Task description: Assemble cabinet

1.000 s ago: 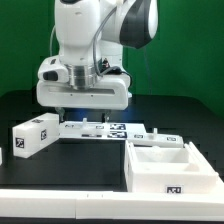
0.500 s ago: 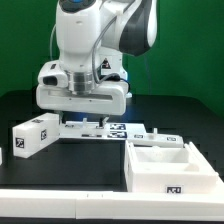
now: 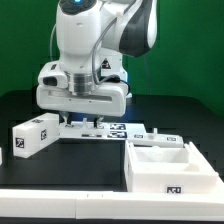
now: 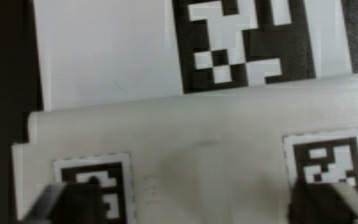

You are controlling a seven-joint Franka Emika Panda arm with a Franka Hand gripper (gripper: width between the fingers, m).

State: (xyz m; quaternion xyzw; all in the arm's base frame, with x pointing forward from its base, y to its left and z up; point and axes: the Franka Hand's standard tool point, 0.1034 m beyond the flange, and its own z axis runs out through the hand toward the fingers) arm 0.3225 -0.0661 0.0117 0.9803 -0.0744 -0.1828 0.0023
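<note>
Arm: the white arm [image 3: 95,40] came straight down over the middle of the black tabletop [image 3: 90,158], wrist pointing at the surface; the gripper [image 3: 85,120] was low, right at the strip of white along the far side.
Gripper: in the wrist view the two dark fingertips [image 4: 60,200] stood apart, one at each side of the picture, neither fully wide nor closed; the gripper [image 4: 194,200] had a white panel in the gap; whether the pads were actually pressing on it, I could not tell.
White panel: a flat matte piece [image 4: 194,135] with a square tag near each fingertip; it lay on top of the marker board [image 4: 105,50], overlapping it in the wrist view.
Marker board: thin and flat [image 3: 125,128], big black-and-white tags on it, running along the tabletop's far side under and past the gripper.
Cabinet shell: the open compartmented shell [image 3: 150,180] sat at the tabletop's near corner on the exterior view's right, upright, opening upward, one small tag on its front wall; well apart from the gripper.
White block: a tagged block [image 3: 35,135] lay toward the tabletop's edge on the exterior view's left, near the marker board's end; nothing touching it.
</note>
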